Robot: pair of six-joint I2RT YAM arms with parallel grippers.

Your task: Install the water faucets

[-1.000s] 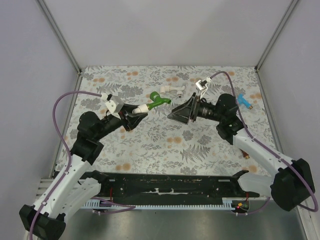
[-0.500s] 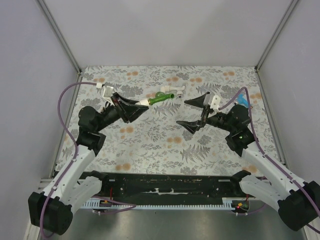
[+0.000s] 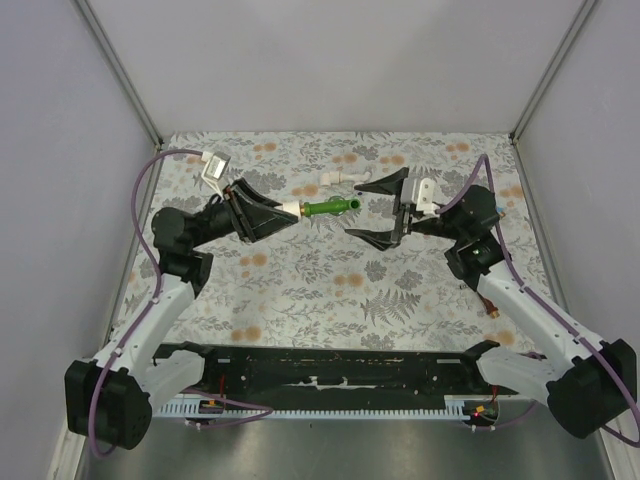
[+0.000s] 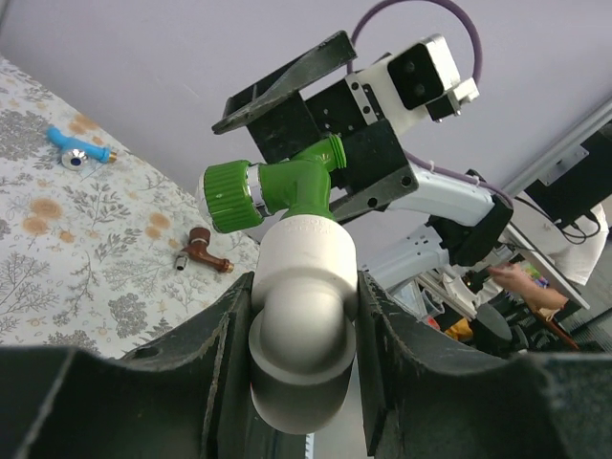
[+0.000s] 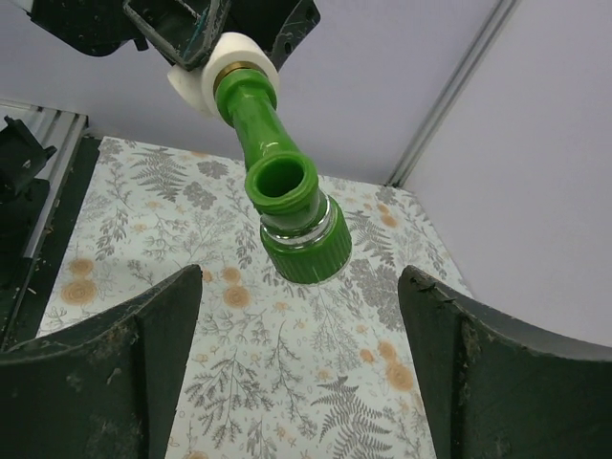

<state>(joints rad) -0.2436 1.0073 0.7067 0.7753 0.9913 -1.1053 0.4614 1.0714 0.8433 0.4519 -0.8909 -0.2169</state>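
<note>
– Floral cloth [image 3: 300,290] covers the whole table, and we have pale walls [image 3: 330,60] on three sides. Where do we see the green faucet [image 3: 330,207]?

– Up off the cloth, straight out beyond the tips of our left gripper [image 3: 288,213]. That gripper pinches a white elbow fitting [image 3: 291,208] between its two fingers, and the faucet's near end sits in the fitting's mouth.

– Does the fitting fill the gap in our left wrist view?

– Yes, a finger hugs it on each side. The faucet's round green knob points to the left there.

– And our right gripper [image 3: 353,210]?

– Spread wide. The faucet's free end hangs just in front of it, at the mouth of the gap between its fingertips, touching neither finger. From the right wrist we look into the faucet's open mouth, with the knob just below it and clear space on each side.

– What about the other faucets?

– A blue faucet [image 4: 76,153] and a brown faucet [image 4: 201,251] lie on the cloth, apart from each other. In the left wrist view they show left of the fingers and well beyond the tips. From above, a small white piece [image 3: 340,179] lies on the cloth just past the green faucet, on the far side of both grippers. We cannot tell what it is.
</note>
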